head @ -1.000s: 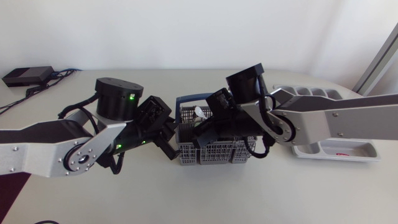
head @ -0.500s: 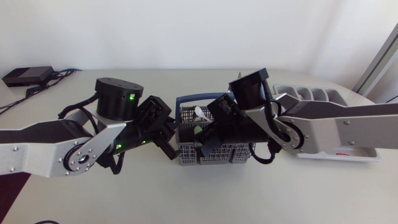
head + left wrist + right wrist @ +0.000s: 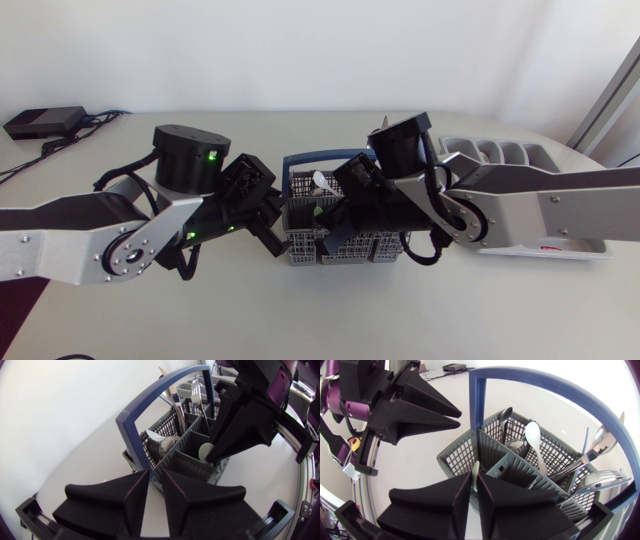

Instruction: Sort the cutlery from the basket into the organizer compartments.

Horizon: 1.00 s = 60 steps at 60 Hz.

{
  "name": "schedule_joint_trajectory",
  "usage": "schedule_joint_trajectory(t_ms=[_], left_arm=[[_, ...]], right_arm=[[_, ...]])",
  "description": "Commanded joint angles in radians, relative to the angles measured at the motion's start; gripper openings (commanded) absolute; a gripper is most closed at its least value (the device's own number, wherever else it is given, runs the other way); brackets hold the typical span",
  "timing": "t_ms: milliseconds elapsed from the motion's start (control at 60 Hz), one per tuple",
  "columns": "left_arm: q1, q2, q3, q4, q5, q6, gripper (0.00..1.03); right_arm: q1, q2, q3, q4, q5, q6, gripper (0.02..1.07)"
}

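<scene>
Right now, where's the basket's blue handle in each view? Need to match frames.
Head view: the blue handle arches over the left part of the grey basket, between the two arms.
Left wrist view: it rises just ahead of the left gripper, its post at the basket's near corner.
Right wrist view: its upright post stands ahead of the right gripper, the arch sweeping over the basket.
Shared landmark: the basket's grey lattice walls.

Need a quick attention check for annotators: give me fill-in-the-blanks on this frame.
On the right gripper, the jaws pinch a pale utensil inside the ___.
That container's handle is ___.
The organizer is partly hidden by my ___ arm.
Missing: basket, blue, right.
</scene>
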Motion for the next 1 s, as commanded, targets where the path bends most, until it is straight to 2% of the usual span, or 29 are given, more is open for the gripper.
schedule_joint_trajectory(t_ms=[0,750,983], left_arm=[[-0.008,0.003,-0.021,0.014,0.013,-0.018,0.21],[-0.017,-0.005,-0.016,0.006,0.009,-0.018,0.21],[-0.017,-0.019,-0.002,-0.012,0.008,-0.016,0.21]], right_arm=[[-0.007,-0.016,-0.037,0.012,-0.010,0.006,0.12],[-0.090,-0.103,-0.066,0.028,-0.133,0.095,0.08],[-0.107,-0.303,-0.068,-0.032,-0.186,0.140,0.08]])
